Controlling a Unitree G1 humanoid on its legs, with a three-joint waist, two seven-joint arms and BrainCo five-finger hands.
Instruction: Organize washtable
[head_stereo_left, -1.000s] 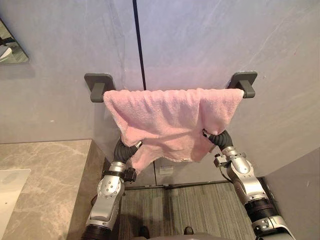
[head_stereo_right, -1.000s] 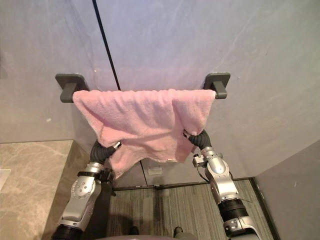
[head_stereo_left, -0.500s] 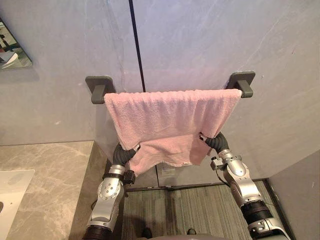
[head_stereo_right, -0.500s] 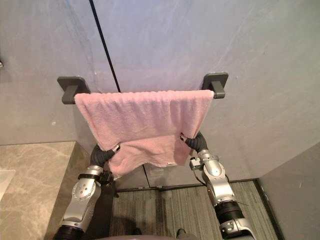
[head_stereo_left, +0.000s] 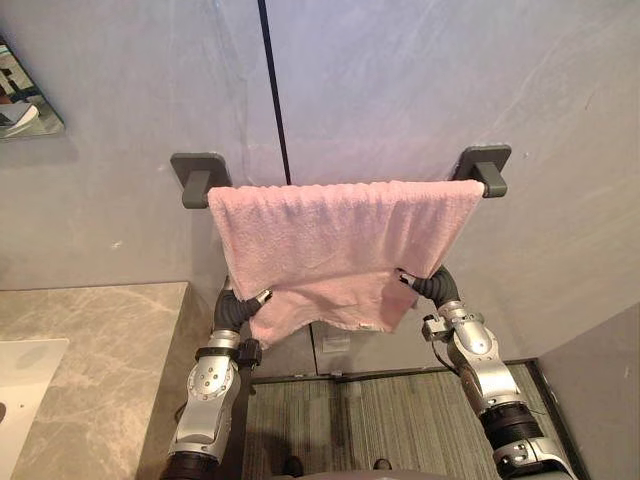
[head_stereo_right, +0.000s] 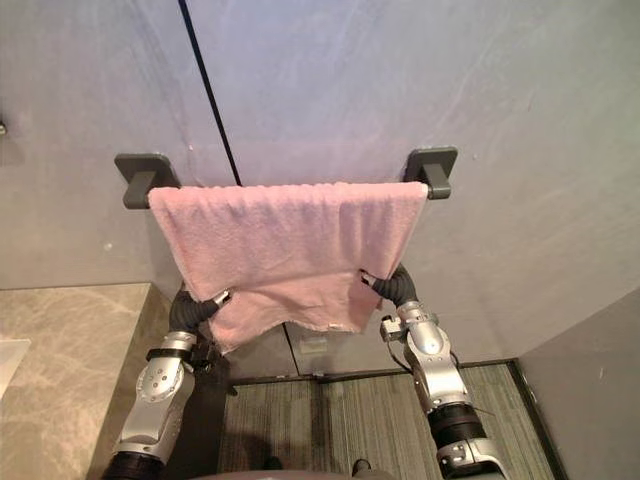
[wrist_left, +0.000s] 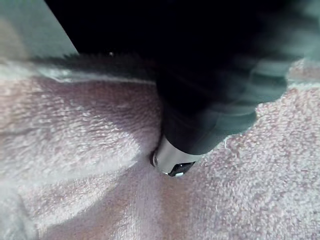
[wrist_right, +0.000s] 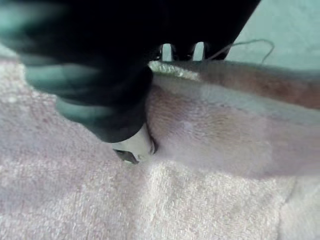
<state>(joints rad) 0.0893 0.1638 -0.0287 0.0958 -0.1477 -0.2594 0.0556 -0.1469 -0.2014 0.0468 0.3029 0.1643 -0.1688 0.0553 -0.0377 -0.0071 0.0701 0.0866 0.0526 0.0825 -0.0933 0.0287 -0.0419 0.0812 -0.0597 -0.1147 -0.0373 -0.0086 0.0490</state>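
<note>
Currently holding a pink towel (head_stereo_left: 340, 250) by both lower corners. Hung on the far grey wall (head_stereo_left: 420, 80), spread from a left bracket (head_stereo_left: 198, 176) to a right bracket (head_stereo_left: 484, 166), both dark grey. Draped unevenly: lower hem sagging toward the left corner, with a folded extra layer on the right side.

Gripped at the lower left corner by the left hand (head_stereo_left: 243, 308), with its thumb (wrist_left: 172, 162) pressed into the front face of the cloth and the rest of the hand tucked behind it. Cloth dented and creased around that thumb.

Gripped at the lower right edge by the right hand (head_stereo_left: 432, 288) in the same manner: thumb (wrist_right: 135, 149) on the front face, fingers (wrist_right: 166, 51) just peeking past the hem at the back, now opening to release the cloth.

Both hands reaching up from below, well apart, one near each side of the towel.

On the near left, a beige marble counter (head_stereo_left: 90, 340) with the white edge of a basin (head_stereo_left: 20, 390). Below the towel, a striped grey floor mat (head_stereo_left: 380, 420). Higher on the wall, a dark vertical seam (head_stereo_left: 272, 90) running down behind the towel.
</note>
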